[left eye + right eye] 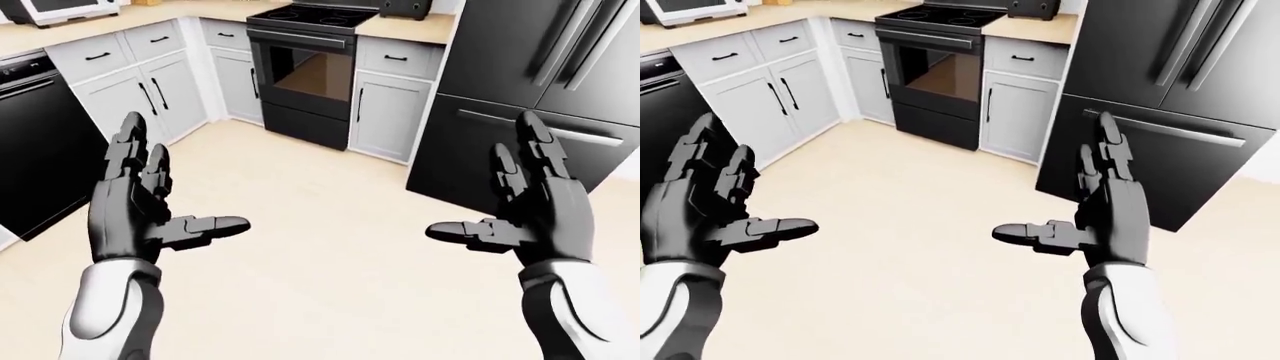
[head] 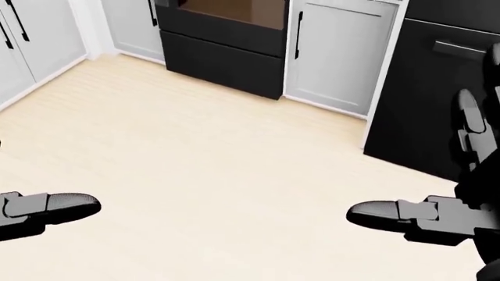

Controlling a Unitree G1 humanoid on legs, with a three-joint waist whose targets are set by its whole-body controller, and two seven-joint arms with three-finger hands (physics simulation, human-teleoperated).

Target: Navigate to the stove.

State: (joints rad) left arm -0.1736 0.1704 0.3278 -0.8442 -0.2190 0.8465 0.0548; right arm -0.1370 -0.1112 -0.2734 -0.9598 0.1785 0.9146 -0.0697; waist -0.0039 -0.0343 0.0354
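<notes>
The black stove (image 1: 309,75) stands at the top middle of the left-eye view, its glass cooktop (image 1: 310,14) level with the beige counter and its oven door facing me across the floor. My left hand (image 1: 150,210) is raised at the lower left, fingers spread and open, holding nothing. At the lower right my right hand (image 1: 520,214) is held up the same way, open and holding nothing. In the head view only the stove's lower door and drawer (image 2: 223,50) show at the top.
Grey cabinets (image 1: 130,94) run along the left wall, with a black dishwasher (image 1: 35,142) at the far left. A grey cabinet (image 1: 388,105) sits right of the stove, then a tall black refrigerator (image 1: 530,97). Light wood floor (image 1: 320,225) stretches between me and the stove.
</notes>
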